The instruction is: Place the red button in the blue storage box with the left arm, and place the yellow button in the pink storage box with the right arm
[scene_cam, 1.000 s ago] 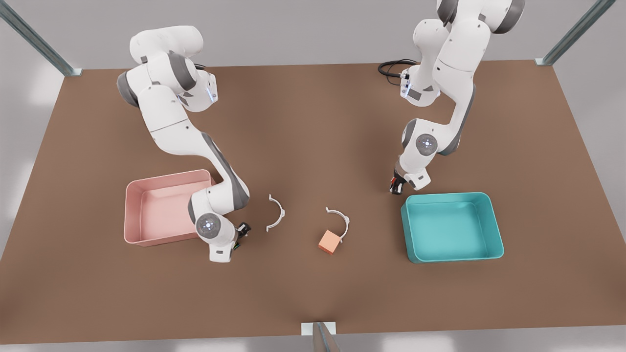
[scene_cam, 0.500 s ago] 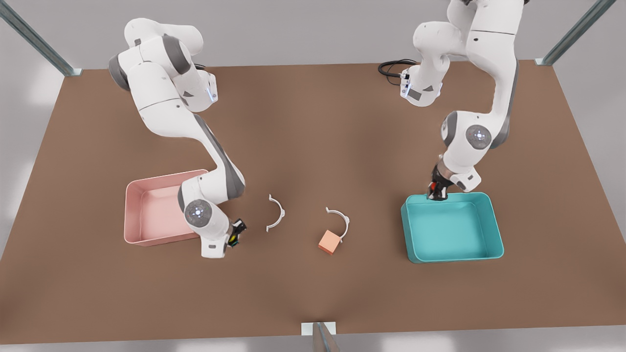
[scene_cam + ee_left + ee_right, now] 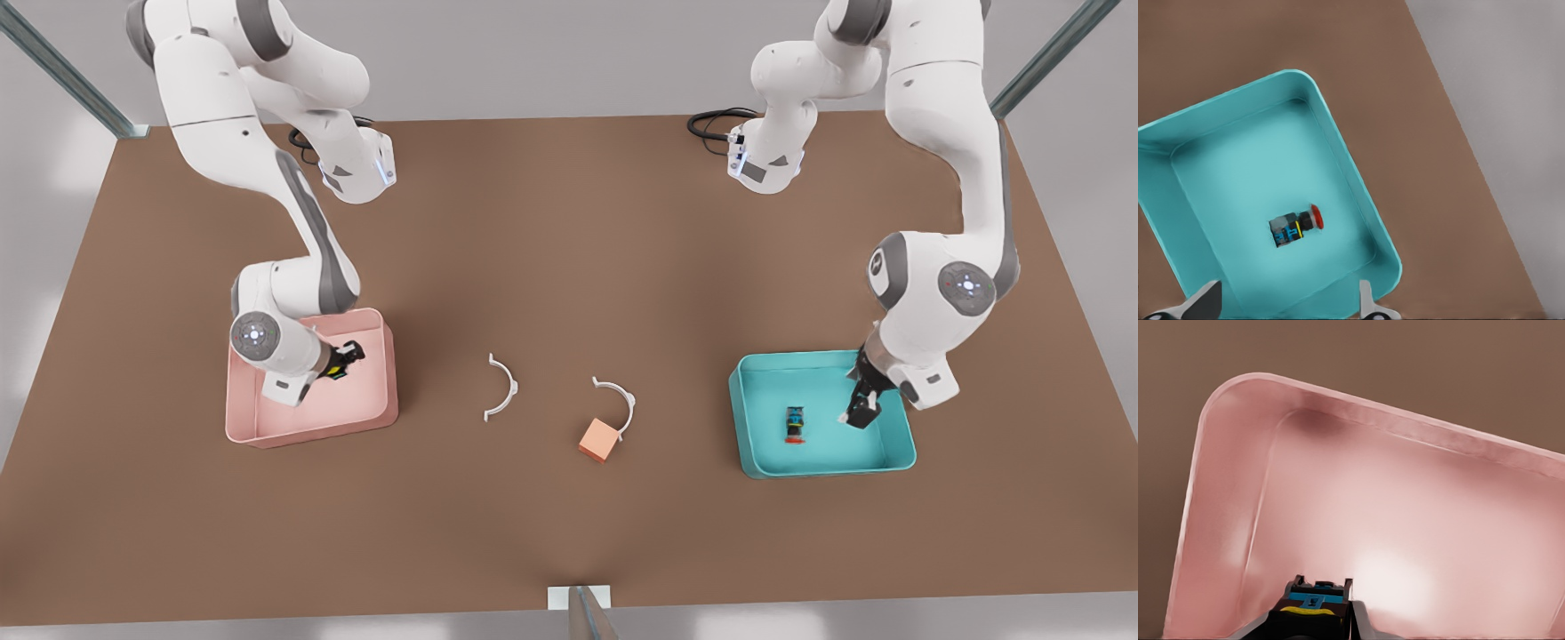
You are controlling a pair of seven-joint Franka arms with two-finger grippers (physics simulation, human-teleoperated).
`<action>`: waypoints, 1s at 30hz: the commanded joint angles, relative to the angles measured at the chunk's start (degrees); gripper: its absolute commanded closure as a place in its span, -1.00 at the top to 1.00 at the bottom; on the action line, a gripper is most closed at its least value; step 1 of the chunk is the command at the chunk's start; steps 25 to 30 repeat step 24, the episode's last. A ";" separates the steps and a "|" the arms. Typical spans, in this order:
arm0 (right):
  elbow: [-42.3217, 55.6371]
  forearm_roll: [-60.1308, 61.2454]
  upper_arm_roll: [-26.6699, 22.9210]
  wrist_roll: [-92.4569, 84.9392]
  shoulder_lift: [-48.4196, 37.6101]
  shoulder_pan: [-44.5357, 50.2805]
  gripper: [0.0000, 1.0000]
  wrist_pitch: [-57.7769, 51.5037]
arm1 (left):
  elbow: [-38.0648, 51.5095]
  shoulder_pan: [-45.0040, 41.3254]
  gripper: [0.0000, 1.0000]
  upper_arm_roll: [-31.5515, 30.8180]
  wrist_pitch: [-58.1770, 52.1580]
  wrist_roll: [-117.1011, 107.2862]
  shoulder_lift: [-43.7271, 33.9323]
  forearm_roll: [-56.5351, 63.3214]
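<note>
The red button point(image 3: 794, 424) point(image 3: 1296, 227) lies on its side on the floor of the blue storage box point(image 3: 822, 357) point(image 3: 1358, 193). My left gripper point(image 3: 861, 413) point(image 3: 1285, 301) hangs open above that box, beside the button, holding nothing. At the front view's left, my right gripper point(image 3: 342, 363) point(image 3: 1310, 620) is over the pink storage box point(image 3: 311, 431) point(image 3: 1238, 487), above its floor. It is shut on the yellow button point(image 3: 336, 367) point(image 3: 1310, 613), whose black base and yellow edge show between the fingers.
A peach-orange cube point(image 3: 598, 439) sits mid-table between the boxes. Two thin white curved clips point(image 3: 504, 388) point(image 3: 620, 402) lie near it. A black cable point(image 3: 711, 124) coils at the far edge by an arm base.
My left gripper swung to the front view's right over the blue box and let go of the red button, which now lies inside. My right gripper carried the yellow button from beside the pink box to above it.
</note>
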 commanded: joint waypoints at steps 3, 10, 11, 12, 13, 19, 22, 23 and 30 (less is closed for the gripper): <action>-8.44 -0.98 0.01 5.72 -3.86 -1.83 0.41 9.09 | 9.13 -0.12 1.00 -3.48 -33.62 67.92 -5.30 1.11; 1.31 0.51 -0.08 8.70 -0.88 -2.53 1.00 -9.78 | 18.36 -0.56 1.00 -3.75 -40.48 71.09 -5.30 1.29; 5.01 0.86 -0.08 10.64 0.62 -2.71 1.00 -17.18 | 18.44 -0.65 1.00 -3.75 -40.48 71.09 -5.30 1.29; 6.77 1.57 -0.16 12.22 1.06 -2.79 1.00 -19.47 | 18.53 -0.65 1.00 -3.75 -40.39 71.09 -5.30 1.29; 9.93 1.66 -0.16 14.25 1.06 -2.79 1.00 -19.82 | 18.53 -0.65 1.00 -3.75 -40.39 71.17 -5.30 1.29; 26.98 1.74 -0.34 15.13 -3.42 -4.81 1.00 -19.47 | 18.53 -0.83 1.00 -3.57 -40.39 71.09 -5.21 1.20; 26.90 3.85 -0.34 15.04 -4.92 -4.90 1.00 -20.08 | 18.53 -0.83 1.00 -3.57 -40.30 71.00 -5.12 1.29; 26.90 3.85 -0.25 15.04 -4.83 -4.90 1.00 -20.09 | 18.53 -0.83 1.00 -3.66 -40.30 71.00 -5.12 1.29; 26.81 3.85 -0.25 15.04 -4.83 -4.90 1.00 -20.17 | 18.53 -0.83 1.00 -3.66 -40.30 71.00 -5.04 1.29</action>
